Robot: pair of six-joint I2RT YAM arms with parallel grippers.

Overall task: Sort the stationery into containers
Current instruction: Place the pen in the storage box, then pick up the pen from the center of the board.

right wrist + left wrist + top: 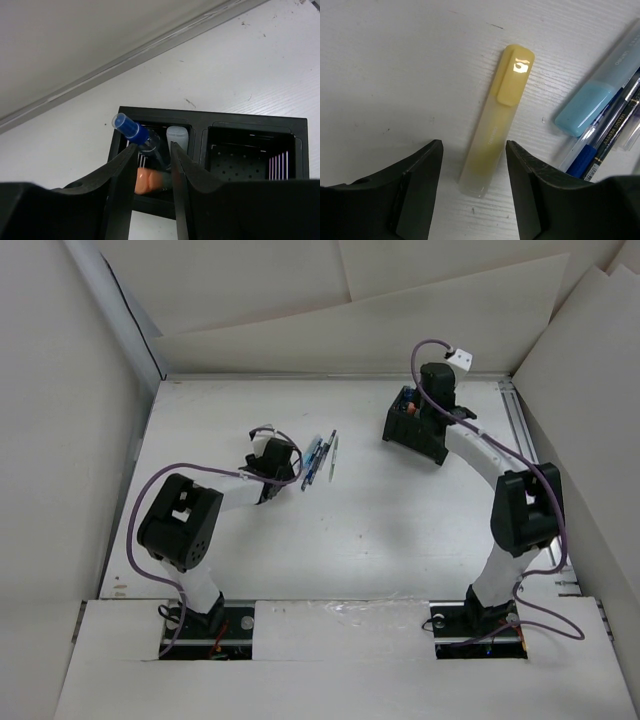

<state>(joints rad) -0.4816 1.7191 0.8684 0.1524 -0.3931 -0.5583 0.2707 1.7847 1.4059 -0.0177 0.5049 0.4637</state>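
Pale yellow highlighter [495, 125] lies flat on the white table [395, 75], and the left gripper [474, 150] hangs over its lower end with the fingers wide, one on each side and neither touching it. To do this pick well, I think the gripper should go straight down and close across the narrow body, near the middle and not at the very end, so that the highlighter does not swing out.

Just to the right lie a light blue highlighter [592, 100], a blue pen [582, 160] and a dark pen [615, 135], close together. The right finger has only a little room on that side, so a sideways drift could push them.

At the far side, the right gripper [154, 150] is over the black box [250, 122]. A blue-capped pen [131, 129] leans in the left compartment [150, 150], between the half-open fingers; I cannot tell if they grip it or have let go. An orange highlighter [147, 181] and a whitish cap [177, 137] are in the same compartment, while the right compartment [250, 155] shows only its perforated bottom. The leaning pen could catch on a finger when that arm lifts.
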